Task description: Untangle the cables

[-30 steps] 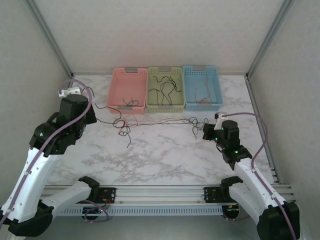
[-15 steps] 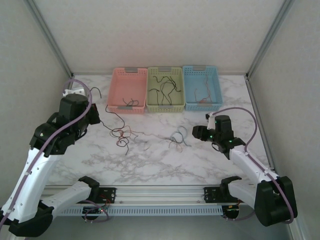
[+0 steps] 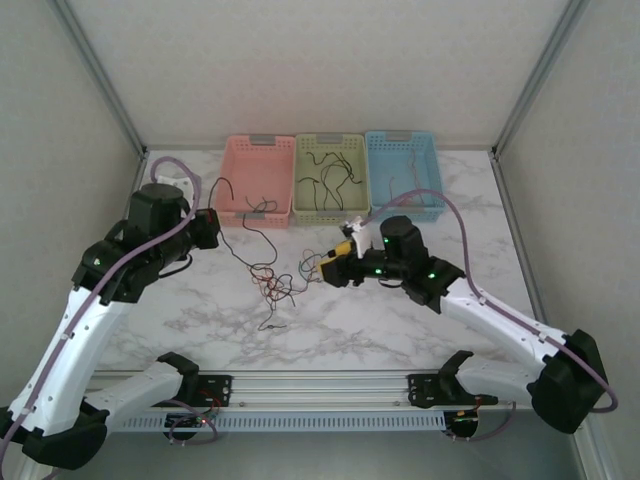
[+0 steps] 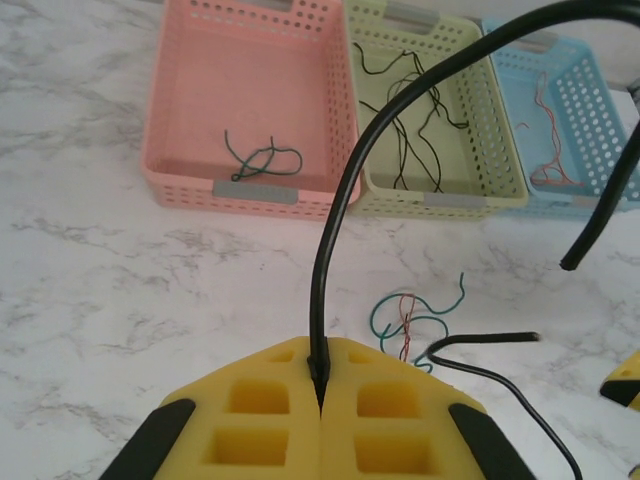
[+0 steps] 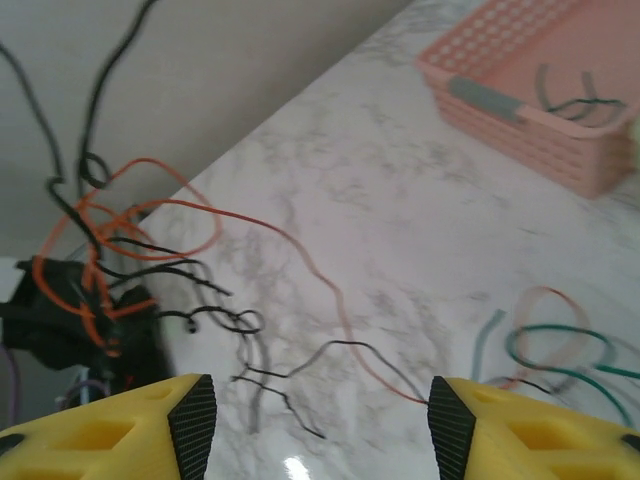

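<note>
The left gripper [image 4: 320, 392] pinches one light, limp black wire [image 4: 336, 225], while the right gripper [image 5: 322, 425] gapes empty, best taking a loose end of the tangled cables [image 3: 271, 285].

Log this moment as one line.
left gripper: shut on black cable | right gripper: open, empty | tangle: between grippers

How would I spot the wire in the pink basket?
At the table's far edge, the pink basket is leftmost of three. Near its front wall lies a dark green wire in loops. The green basket beside it holds black wires, the blue basket a reddish one.
</note>
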Controlling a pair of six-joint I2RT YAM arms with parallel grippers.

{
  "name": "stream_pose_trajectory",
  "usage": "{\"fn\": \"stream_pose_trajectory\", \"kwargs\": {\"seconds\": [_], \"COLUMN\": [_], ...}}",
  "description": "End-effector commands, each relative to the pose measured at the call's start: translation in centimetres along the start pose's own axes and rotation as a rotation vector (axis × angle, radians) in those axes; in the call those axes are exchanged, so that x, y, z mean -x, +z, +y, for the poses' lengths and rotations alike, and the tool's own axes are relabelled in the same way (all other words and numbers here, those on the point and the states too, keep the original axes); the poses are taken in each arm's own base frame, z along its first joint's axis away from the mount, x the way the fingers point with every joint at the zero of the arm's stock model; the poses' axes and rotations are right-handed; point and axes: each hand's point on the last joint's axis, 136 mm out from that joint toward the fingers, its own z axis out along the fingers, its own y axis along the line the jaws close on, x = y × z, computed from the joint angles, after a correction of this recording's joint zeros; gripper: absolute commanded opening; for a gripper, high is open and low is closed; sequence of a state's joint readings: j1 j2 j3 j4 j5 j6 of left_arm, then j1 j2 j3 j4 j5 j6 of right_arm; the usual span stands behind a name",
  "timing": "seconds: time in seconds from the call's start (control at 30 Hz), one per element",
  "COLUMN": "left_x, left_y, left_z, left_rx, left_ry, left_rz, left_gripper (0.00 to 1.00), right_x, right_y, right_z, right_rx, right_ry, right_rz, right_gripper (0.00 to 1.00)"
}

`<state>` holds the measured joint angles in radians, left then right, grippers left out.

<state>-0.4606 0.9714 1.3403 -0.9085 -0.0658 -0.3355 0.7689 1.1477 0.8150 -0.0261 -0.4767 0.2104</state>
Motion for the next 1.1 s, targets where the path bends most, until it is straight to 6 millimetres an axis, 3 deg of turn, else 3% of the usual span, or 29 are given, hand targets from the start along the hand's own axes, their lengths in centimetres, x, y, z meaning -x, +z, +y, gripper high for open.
{"fn": "stream_pose_trajectory", "kwargs": {"seconds": [0.0, 0.3, 0.6, 0.93, 1.0, 1.07], "left_x": [-0.2, -0.4, -1.3, -1.4, -1.5, -1.5], "left_y": [0.4, 1.1, 1.4, 1.1, 1.1, 1.2], "left_z": [-1.1, -1.3, -1.3, -1.3, -1.3, -1.3], "left_rx": [-0.066, -0.072, -0.082, -0.091, -0.091, -0.09], "left_ry": [0.017, 0.014, 0.03, 0.027, 0.026, 0.026], "left_rz": [0.011, 0.028, 0.052, 0.044, 0.047, 0.048], "left_gripper": [0.0, 0.0, 0.0, 0.0, 0.0, 0.0], "right_x": [2.0, 2.2, 5.1, 5.0, 4.9, 4.8], "right_y": [1.0, 3.3, 4.1, 7.1, 7.5, 7.9], "right_z": [3.3, 7.0, 5.8, 4.9, 4.7, 4.7], "right_rx": [0.109, 0.228, 0.114, 0.113, 0.106, 0.113], "right_ry": [-0.106, -0.172, -0.121, -0.038, -0.027, -0.017], "right_rz": [-0.019, 0.031, 0.032, 0.076, 0.089, 0.102], "right_gripper": [0.62, 0.58, 0.62, 0.58, 0.56, 0.47]}}
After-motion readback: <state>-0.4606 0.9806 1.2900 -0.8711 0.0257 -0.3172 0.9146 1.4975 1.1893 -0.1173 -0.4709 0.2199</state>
